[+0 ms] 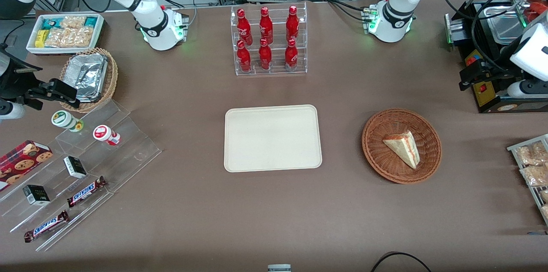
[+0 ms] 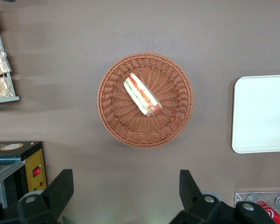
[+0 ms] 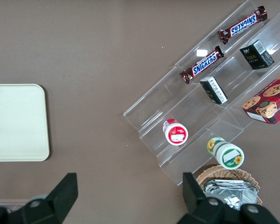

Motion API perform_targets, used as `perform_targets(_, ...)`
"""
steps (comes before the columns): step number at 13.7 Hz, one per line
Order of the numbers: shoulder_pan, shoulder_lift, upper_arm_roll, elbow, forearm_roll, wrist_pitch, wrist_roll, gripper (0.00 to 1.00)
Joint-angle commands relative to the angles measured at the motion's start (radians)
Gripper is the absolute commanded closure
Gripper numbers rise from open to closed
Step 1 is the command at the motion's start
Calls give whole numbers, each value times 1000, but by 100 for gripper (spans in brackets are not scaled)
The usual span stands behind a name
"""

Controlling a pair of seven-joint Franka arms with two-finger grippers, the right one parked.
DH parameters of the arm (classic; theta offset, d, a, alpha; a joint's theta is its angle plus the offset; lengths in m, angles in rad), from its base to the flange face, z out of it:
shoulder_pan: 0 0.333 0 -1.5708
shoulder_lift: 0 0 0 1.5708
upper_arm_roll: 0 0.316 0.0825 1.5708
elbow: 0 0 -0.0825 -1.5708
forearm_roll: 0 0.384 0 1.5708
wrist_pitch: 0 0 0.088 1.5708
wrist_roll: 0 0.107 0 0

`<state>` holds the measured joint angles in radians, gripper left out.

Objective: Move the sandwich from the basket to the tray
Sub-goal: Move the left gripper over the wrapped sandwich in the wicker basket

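Note:
The sandwich [image 1: 403, 147], a pale wedge with red, white and green layers along its cut edge [image 2: 142, 94], lies in the round reddish-brown wicker basket [image 1: 374, 152] [image 2: 113, 119]. The cream tray [image 1: 272, 138] [image 2: 261, 113] lies flat beside the basket, toward the parked arm's end, with nothing on it. My left gripper [image 1: 471, 76] [image 2: 125, 186] hangs open high over bare table, farther from the front camera than the basket and nearer the working arm's end. Nothing is between its fingers [image 2: 60, 186].
A clear rack of red bottles [image 1: 269, 40] stands farther from the front camera than the tray. A black machine [image 1: 488, 88] sits beside my gripper. A wire rack of snack packets [image 1: 533, 165] lies at the working arm's end. Stepped acrylic shelves [image 1: 85, 165] hold snacks at the parked arm's end.

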<state>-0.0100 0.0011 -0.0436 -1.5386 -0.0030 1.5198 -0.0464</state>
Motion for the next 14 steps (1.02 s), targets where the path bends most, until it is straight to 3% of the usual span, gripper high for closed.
perform_targets(1, 1, -9, 13, 12, -6, -27, 2, 0)
perform_targets(7, 4, 8, 16, -102, 5, 40, -7, 0)
perform_targets(14, 2, -12, 1, -412, 6, 374, -235, 0)
